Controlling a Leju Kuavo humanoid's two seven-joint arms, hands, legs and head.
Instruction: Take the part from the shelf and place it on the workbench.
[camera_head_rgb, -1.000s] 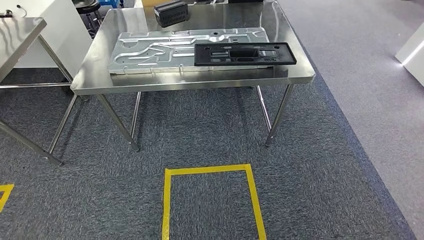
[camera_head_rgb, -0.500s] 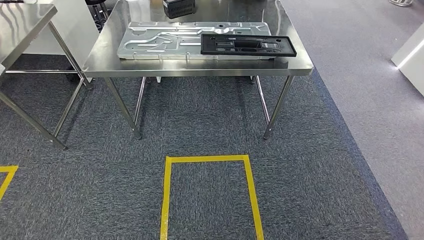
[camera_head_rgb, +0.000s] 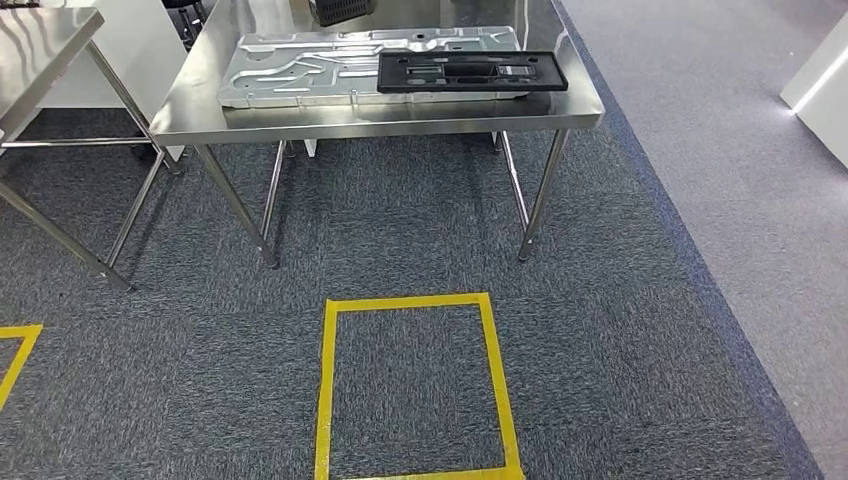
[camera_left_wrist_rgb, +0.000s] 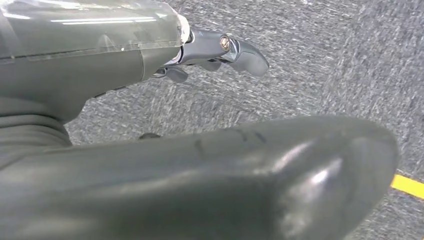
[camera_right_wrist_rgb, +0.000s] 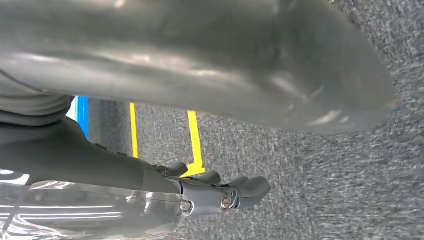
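While we face the workbench, these lines run from the carpet to our hands.
Carpet (camera_head_rgb: 420, 230): we see grey-blue carpet, paler grey to the right.
Tabletop (camera_head_rgb: 400, 112): steel, on four legs; a second steel table (camera_head_rgb: 40, 50) stands to its left.
Plate (camera_head_rgb: 300, 70): we see a ribbed silver sheet lying flat on the tabletop.
Part (camera_head_rgb: 470, 72): a long black frame, resting across the plate's right end, near the tabletop's front edge.
Square (camera_head_rgb: 410, 385): yellow tape on the carpet before the tabletop.
Left hand (camera_left_wrist_rgb: 210, 50): we see it over carpet, fingers apart, holding nothing.
Right hand (camera_right_wrist_rgb: 220, 192): released, fingers apart above carpet and yellow tape.
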